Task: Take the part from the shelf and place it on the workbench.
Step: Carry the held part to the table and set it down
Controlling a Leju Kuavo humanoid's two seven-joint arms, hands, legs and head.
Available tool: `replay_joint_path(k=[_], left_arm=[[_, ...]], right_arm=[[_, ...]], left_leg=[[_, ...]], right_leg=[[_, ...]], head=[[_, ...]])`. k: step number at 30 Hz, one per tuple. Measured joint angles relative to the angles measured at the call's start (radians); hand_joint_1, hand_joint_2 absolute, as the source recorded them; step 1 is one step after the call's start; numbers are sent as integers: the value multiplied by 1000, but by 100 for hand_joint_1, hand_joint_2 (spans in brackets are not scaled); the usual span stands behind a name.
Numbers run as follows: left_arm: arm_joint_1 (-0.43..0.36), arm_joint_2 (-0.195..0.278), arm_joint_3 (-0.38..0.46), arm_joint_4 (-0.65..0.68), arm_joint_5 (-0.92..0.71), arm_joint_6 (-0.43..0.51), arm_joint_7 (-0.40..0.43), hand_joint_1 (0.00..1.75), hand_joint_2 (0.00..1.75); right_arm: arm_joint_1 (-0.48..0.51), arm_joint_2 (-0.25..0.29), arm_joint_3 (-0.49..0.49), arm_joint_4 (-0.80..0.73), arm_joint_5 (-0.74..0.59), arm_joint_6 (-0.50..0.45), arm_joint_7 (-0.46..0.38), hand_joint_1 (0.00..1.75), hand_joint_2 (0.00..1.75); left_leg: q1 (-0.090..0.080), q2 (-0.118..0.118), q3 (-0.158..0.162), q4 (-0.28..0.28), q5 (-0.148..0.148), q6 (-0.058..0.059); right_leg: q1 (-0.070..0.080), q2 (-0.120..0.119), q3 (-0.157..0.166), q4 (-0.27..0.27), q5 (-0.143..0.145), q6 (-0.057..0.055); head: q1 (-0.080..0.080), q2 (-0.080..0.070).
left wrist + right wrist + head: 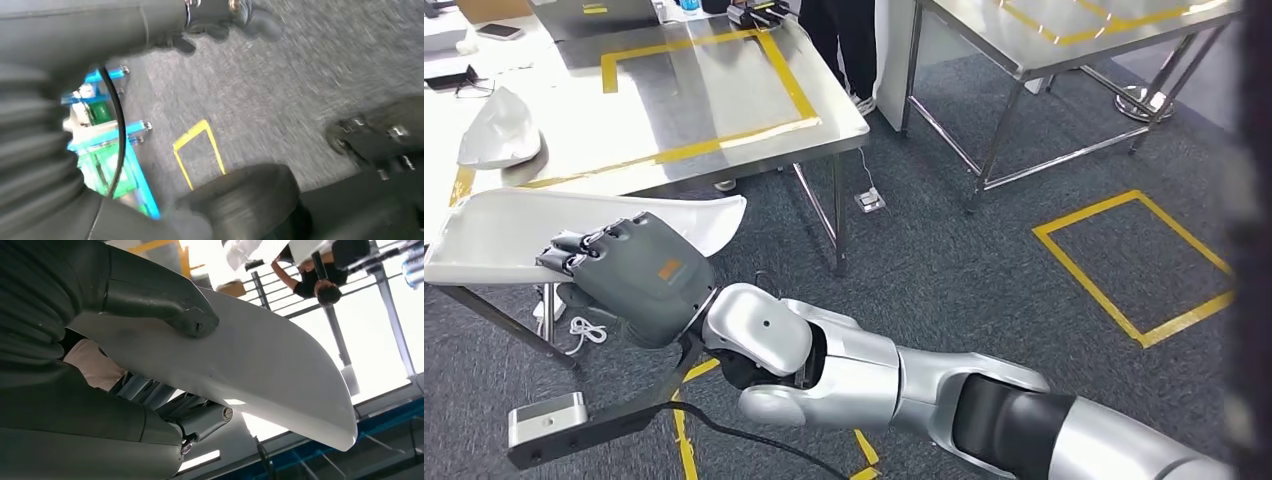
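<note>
White part (514, 228) in right hand (629, 277)

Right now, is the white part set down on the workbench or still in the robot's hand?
Still in hand. The right hand grips the white part, fingers on top and thumb beneath, at the workbench edge.

High head view downward; two close, turned wrist views.

The workbench (724, 120) lies bare inside its yellow tape rectangle (794, 90) — a white shell part (499, 130) sits near its left edge, clutter (754, 12) crowds the far edge
</note>
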Motion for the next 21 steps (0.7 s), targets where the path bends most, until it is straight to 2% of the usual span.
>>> replay_joint_path(k=[1, 3, 4, 5, 6, 7, 8, 9, 10, 11, 13, 15, 17, 19, 20, 21], left_arm=[[0, 0, 0, 0, 0, 0, 0, 0, 175], [-1, 0, 0, 0, 3, 0, -1, 0, 175], [-2, 0, 0, 0, 5, 0, -2, 0, 175], [-3, 0, 0, -1, 6, -1, -3, 0, 175], [-4, 0, 0, -1, 7, -1, -3, 0, 175], [-5, 1, 0, -1, 6, -1, -3, 0, 175], [-3, 2, 0, 0, 6, -1, -3, 0, 175], [-1, 2, 0, 0, 6, -1, -2, 0, 175], [-1, 3, 0, 1, 6, -1, -2, 0, 175], [-1, 3, 0, 1, 6, -1, -2, 0, 175], [-3, 2, 0, 0, 6, -1, -2, 0, 175], [-3, 1, 0, -2, 5, -1, -2, 0, 175], [-1, 2, 0, -1, 5, -1, -1, 0, 175], [1, 3, 0, 0, 4, -1, -1, 0, 175], [3, 3, 0, 0, 4, -1, -1, 0, 175], [4, 3, 0, 0, 4, -1, -1, 0, 175]], right_arm=[[1, 1, 0, -2, 1, 0, -1, 175, 175], [5, 2, -1, -3, 2, 1, -1, 175, 175], [8, 2, -1, -3, 2, 2, -1, 175, 175], [10, 2, -1, -3, 2, 2, -1, 175, 175], [12, 2, -1, -4, 3, 2, -1, 175, 175], [12, 2, -1, -4, 3, 2, -2, 175, 175], [12, 2, -1, -4, 3, 2, -3, 175, 175], [13, 2, -1, -4, 4, 2, -3, 175, 175], [13, 2, -1, -4, 4, 3, -3, 175, 175], [13, 2, -1, -5, 4, 3, -3, 175, 175], [14, 2, -3, -6, 4, 4, -3, 175, 175], [12, 2, -5, -8, 4, 3, -3, 175, 175], [12, 2, -5, -9, 4, 3, -4, 175, 175], [14, 1, -6, -9, 5, 4, -4, 175, 175], [16, 1, -6, -9, 5, 5, -4, 175, 175], [16, 1, -6, -9, 5, 5, -5, 175, 175]], left_leg=[[1, 0, -33, 56, -10, -4], [2, 1, -116, 174, -55, -11], [2, 2, -150, 210, -76, -12], [2, 2, -170, 215, -81, -13], [2, 2, -172, 189, -61, -13], [3, 2, -161, 134, -19, -13], [3, 3, -146, 65, 38, -11], [2, 4, -133, 3, 78, -7], [0, 5, -124, -39, 106, 0], [-1, 5, -121, -60, 117, 9], [-1, 2, -114, -63, 110, 25], [2, 0, -101, -66, 103, 37], [3, 1, -85, -69, 91, 44], [3, 1, -70, -70, 76, 47], [3, 0, -60, -70, 67, 46], [3, -1, -48, -70, 58, 45]], right_leg=[[-2, 0, 12, -2, -8, -5], [-1, 0, 30, -2, -26, -10], [-1, 0, 40, -2, -35, -11], [-1, 1, 51, -2, -45, -10], [-1, 2, 64, -2, -55, -9], [-2, 3, 79, -2, -66, -7], [-2, 4, 92, -1, -78, -4], [-1, 5, 101, 0, -89, 1], [0, 6, 106, 2, -98, 7], [2, 6, 107, 4, -104, 13], [4, 7, 106, 12, -110, 22], [3, 4, 81, 62, -110, 30], [-1, 0, 10, 175, -131, 40], [-4, -1, -75, 283, -176, 47], [-5, -1, -103, 302, -188, 48], [-6, -1, -116, 289, -180, 48]], head=[[-3, 0], [-7, 0], [-7, 0], [-7, 0], [-7, 0], [-8, 0], [-9, 0], [-13, 0], [-17, 0], [-22, 0], [-24, 0], [-23, 0], [-20, 0], [-18, 0], [-18, 0], [-17, 0]])
